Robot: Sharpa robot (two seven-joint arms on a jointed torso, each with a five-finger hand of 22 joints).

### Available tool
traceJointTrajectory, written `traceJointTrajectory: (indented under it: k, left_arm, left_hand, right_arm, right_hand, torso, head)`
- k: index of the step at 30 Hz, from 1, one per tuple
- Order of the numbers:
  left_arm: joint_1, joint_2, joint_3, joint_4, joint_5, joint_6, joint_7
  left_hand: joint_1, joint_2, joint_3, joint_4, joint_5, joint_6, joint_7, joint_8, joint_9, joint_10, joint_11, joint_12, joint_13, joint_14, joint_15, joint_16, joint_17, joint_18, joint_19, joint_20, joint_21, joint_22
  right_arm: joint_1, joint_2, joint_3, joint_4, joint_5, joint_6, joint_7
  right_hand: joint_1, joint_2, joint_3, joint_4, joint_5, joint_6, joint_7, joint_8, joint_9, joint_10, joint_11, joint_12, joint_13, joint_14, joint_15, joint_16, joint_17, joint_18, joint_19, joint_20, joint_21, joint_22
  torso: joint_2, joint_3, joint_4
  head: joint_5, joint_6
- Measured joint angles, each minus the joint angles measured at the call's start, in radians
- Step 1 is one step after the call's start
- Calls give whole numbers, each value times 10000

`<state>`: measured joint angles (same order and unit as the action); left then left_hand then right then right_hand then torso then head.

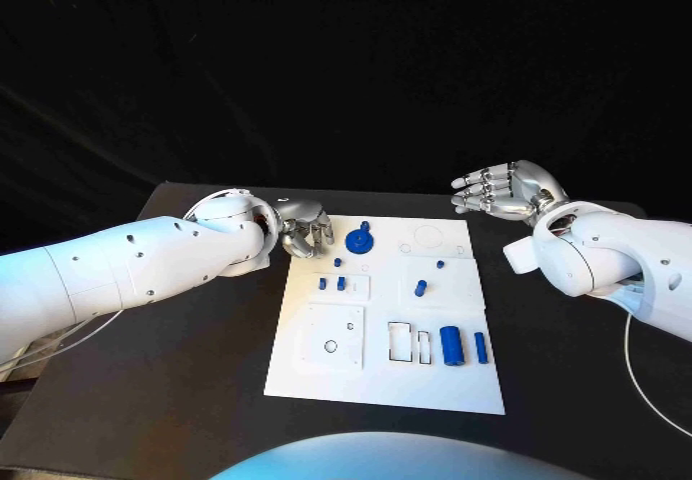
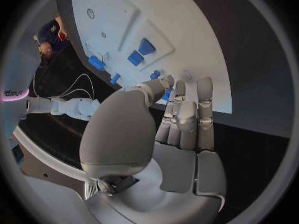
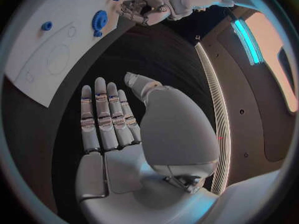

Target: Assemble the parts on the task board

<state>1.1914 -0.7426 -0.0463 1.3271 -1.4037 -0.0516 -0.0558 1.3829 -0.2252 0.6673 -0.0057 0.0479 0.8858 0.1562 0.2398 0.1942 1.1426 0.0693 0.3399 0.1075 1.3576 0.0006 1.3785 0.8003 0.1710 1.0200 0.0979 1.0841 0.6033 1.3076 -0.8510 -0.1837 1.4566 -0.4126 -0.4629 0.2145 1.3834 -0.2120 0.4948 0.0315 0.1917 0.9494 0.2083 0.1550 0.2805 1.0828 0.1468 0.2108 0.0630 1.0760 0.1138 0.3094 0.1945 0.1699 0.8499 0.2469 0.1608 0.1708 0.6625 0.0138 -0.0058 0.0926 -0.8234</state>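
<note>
The white task board (image 1: 389,375) lies in the middle of the black table. On it are a round blue disc part (image 1: 359,238), several small blue pegs (image 1: 421,288) and a blue cylinder (image 1: 451,345) next to a thinner blue pin (image 1: 480,347). My left hand (image 1: 300,228) hovers at the board's far left corner, just left of the disc, with nothing in it. In the left wrist view its fingers (image 2: 187,114) reach over the board's edge (image 2: 206,69). My right hand (image 1: 505,190) is raised beyond the far right corner, fingers spread and empty. The right wrist view has it (image 3: 118,119) over bare table.
Empty outlined slots (image 1: 407,343) and a recessed square plate (image 1: 335,338) mark the board's near half. A faint ring outline (image 1: 426,238) sits at its far right. Black table surface (image 1: 188,370) surrounds the board on all sides.
</note>
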Motion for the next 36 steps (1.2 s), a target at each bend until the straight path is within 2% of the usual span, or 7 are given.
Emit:
traceJointTrajectory:
  k: [4,11,15,18,24,29,36]
  left_arm:
    - [15,-266,147,188,686,-372,252]
    - [18,-813,235,713,3593,-881,1044]
    - [14,-1135,247,1114,5883,-1105,1646]
    - [10,-1323,248,1348,7467,-1233,2104]
    - [5,-1619,250,1669,10118,-1386,2935]
    - [1,-1716,244,1784,11346,-1411,3368]
    - [-2,-1781,240,1861,12209,-1410,3757]
  left_hand:
    - [19,10,69,-69,0,176,-21,40,6,-11,11,-37,-1,0,0,0,-11,-1,0,1,0,-6]
    - [1,-34,148,-68,0,546,97,215,66,-173,173,-216,-9,-459,159,-403,-1059,-2,-195,122,-35,-60]
    - [-450,-97,-116,195,0,568,118,233,73,-239,239,-324,-29,-932,221,-873,-2067,-2,-340,200,-298,-201]
    - [-570,-68,-245,324,0,568,119,233,73,-297,297,-415,-47,-1435,244,-1373,-3109,-2,-465,217,-565,-367]
    - [-570,-67,-270,348,0,568,119,232,72,-294,294,-416,-47,-1482,229,-1446,-3333,-2,-464,217,-628,-434]
    - [-569,-67,-270,348,0,567,118,233,84,-294,293,-416,-47,-1482,229,-1491,-3353,-3,-464,218,-667,-457]
    - [-571,-65,-270,348,0,567,117,232,86,-293,292,-416,-47,-1503,209,-1521,-3415,-3,-464,218,-709,-483]
  right_arm:
    - [0,-21,1,-120,-1096,423,-196]
    - [2,-121,5,-114,-3760,1135,-757]
    - [-10,-161,2,39,-5517,1391,-1242]
    - [-48,-162,-1,178,-6689,1500,-1629]
    - [-220,-136,-27,384,-8835,1651,-2522]
    - [-350,-43,-41,441,-10001,1689,-3113]
    - [-488,170,-47,411,-10877,1719,-3628]
  right_hand:
    - [-20,-44,544,-329,-61,317,-172,72,32,596,-182,-7,0,1097,-426,530,469,0,1119,-450,724,326]
    - [-68,-87,-43,-883,-61,834,-475,113,43,1498,-616,-287,36,3287,-1082,2153,1684,-1,2531,-1286,2717,1597]
    - [-526,-188,-212,-919,-61,1082,-617,33,-26,1912,-755,-647,107,3854,-1230,4846,3777,-1,2955,-1613,4217,2720]
    - [-687,-336,-90,-882,-61,1118,-642,33,-26,1931,-773,-844,130,3854,-1230,7085,6004,-1,2997,-1623,4783,3192]
    - [-917,-566,83,-711,-61,1148,-612,-7,10,1783,-702,-1102,164,3890,-1194,9582,8656,-1,3200,-1611,5470,3793]
    - [-967,-616,93,-612,-61,1147,-611,-7,32,1642,-661,-1189,151,3889,-1194,10076,9140,1,3840,-1583,6704,5166]
    - [-967,-615,145,-559,-61,1147,-612,-7,43,1642,-661,-1189,150,3889,-1194,10385,9513,-1,3935,-1559,7125,5650]
  torso:
    - [-8,0,-2]
    - [11,2,-12]
    - [23,8,-12]
    - [29,7,-12]
    - [29,2,-7]
    - [29,-3,4]
    - [30,-5,12]
  head:
    - [5,38]
    - [-92,136]
    - [-221,185]
    - [-331,201]
    - [-466,231]
    - [-503,257]
    - [-522,262]
